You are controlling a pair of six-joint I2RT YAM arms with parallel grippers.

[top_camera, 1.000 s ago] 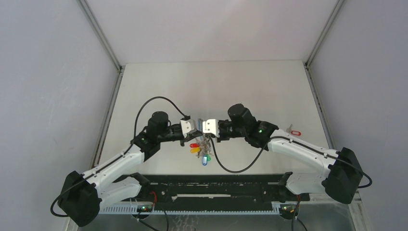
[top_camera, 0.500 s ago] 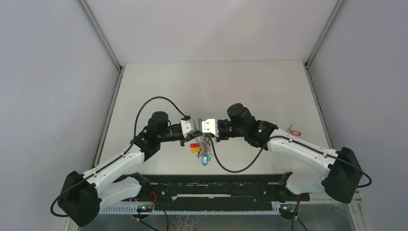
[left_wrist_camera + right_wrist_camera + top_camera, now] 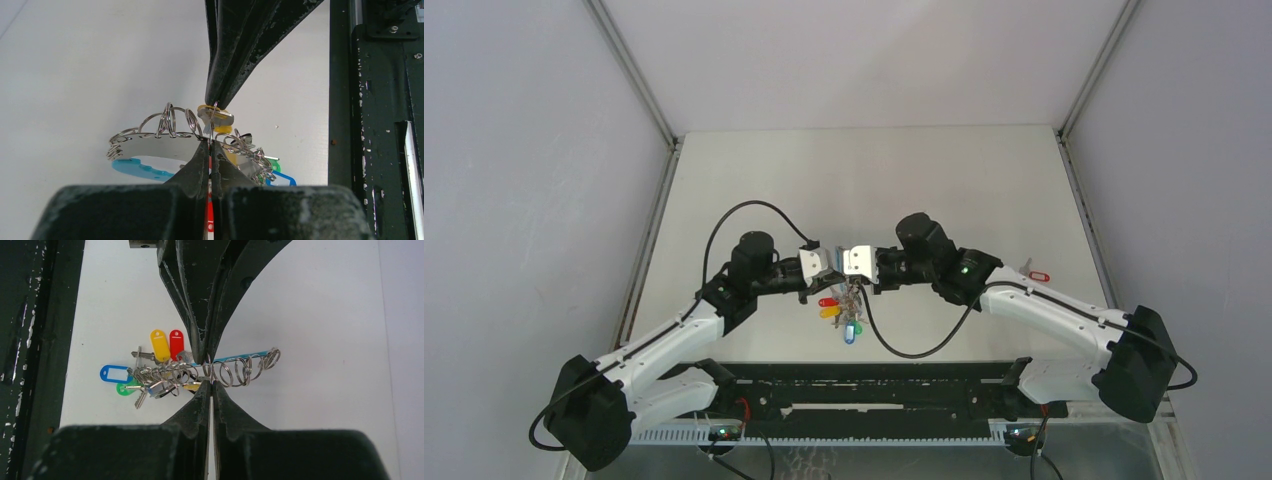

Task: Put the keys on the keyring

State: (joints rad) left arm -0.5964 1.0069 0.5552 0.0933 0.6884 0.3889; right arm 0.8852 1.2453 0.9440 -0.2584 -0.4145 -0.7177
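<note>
Scarcely anything differs from half a second ago: the keyring sits where it was, held between both arms over the table's near middle. The left gripper is pressed together on its grey band. The right gripper pinches the orange-yellow key against it. One red key lies well apart at right, seen only from above. The right wrist separates four tags: yellow tag, red tag, blue tag, green tag.
</note>
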